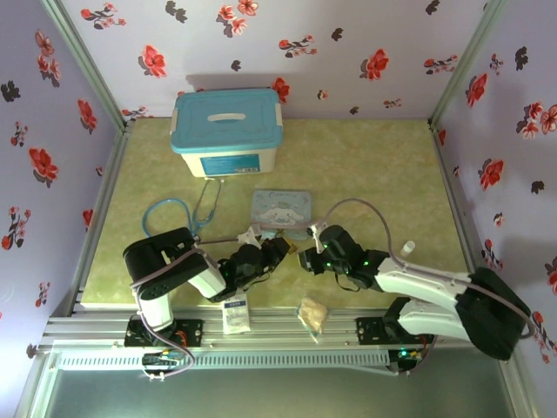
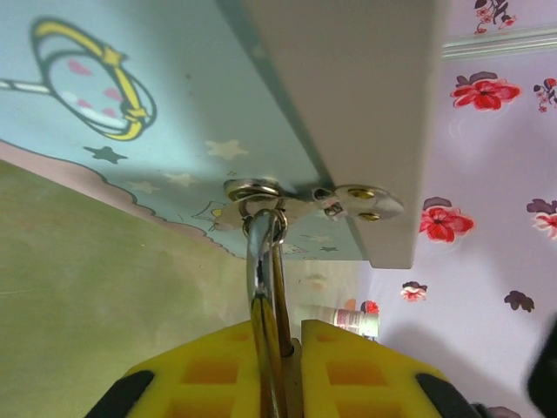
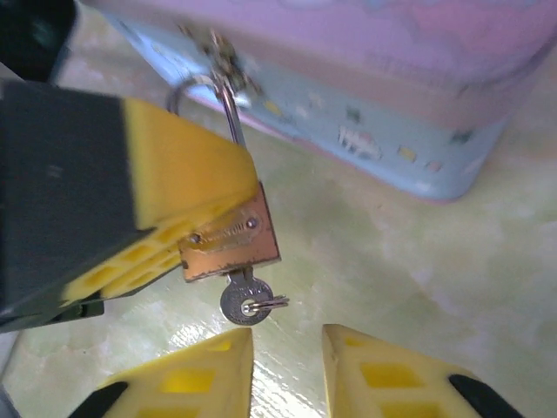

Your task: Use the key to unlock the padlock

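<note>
The left gripper (image 2: 291, 357) is closed on the tiny brass-gold padlock (image 3: 231, 246). Its yellow pads clamp the body from the 9 o'clock side. The thin silver shackle (image 3: 233, 113) rises at 12 o'clock and goes through the small metal hasp (image 2: 305, 198) of the pale blue cartoon tin (image 3: 409, 78). The small grey metal key (image 3: 244, 301) with a round head sits in the keyhole, at 6 o'clock of the padlock body. The right gripper (image 3: 287, 370) is open just below it, also at 6 o'clock, one finger on each side, not touching. I think the step is to pinch the key head and turn it. The head shows its flat face to the right wrist camera, so rolling the wrist first would probably give a flat pinch. The turn should follow the key's own axis without pulling down, or the tin may drag.
</note>
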Controlling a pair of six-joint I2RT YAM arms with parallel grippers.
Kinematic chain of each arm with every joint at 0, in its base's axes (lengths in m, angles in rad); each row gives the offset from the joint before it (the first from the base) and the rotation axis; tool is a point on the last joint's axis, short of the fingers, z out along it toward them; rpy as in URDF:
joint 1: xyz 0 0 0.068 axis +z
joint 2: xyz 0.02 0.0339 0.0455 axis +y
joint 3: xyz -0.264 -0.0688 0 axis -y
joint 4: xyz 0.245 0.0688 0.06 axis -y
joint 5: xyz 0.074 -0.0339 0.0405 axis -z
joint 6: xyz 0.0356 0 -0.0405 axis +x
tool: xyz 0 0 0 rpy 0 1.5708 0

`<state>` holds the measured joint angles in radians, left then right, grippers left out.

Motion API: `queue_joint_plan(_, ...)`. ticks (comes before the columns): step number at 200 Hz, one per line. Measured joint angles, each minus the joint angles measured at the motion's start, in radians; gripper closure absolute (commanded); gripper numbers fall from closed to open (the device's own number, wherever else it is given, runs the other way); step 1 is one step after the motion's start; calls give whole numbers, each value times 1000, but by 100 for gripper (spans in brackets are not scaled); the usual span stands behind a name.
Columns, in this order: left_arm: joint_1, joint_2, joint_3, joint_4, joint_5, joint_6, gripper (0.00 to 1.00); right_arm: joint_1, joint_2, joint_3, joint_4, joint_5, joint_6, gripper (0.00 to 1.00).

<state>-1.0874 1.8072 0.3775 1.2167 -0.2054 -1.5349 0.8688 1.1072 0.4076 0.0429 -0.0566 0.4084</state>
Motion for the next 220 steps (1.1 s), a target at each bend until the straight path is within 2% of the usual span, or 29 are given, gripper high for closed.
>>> queue_joint_plan(12,0,0,-2,-3,0,0,100,0,-57,-27,14,11,-30,49)
queue_joint_plan(17,0,0,-2,-6,0,0,100,0,-75,-45,32,13,-43,46)
queue_joint_plan(49,0,0,-2,-6,0,0,100,29,-146,-158,102,44,-137,50)
queue_joint_plan(102,0,0,-2,-10,0,0,100,119,-164,-164,150,177,-296,55)
queue_joint_plan(220,-8,0,-3,-21,0,0,100,191,115,-165,382,269,-568,58)
